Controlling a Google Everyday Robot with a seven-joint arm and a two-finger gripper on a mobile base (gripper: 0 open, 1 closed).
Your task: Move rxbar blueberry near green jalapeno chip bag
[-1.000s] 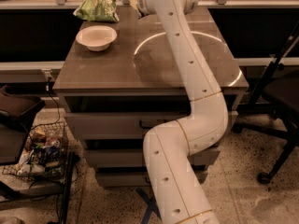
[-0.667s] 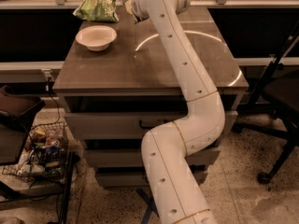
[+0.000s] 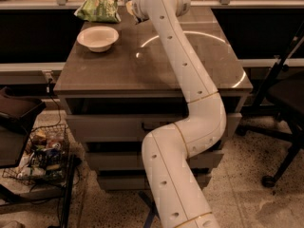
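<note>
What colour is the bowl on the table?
The bowl is white, seen in the camera view; the gripper is at the far edge beside the chip bag.

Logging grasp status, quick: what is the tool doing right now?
Tool: cannot be told whether it is open, closed or holding anything. It is over the far edge of the table, just right of the green jalapeno chip bag.
</note>
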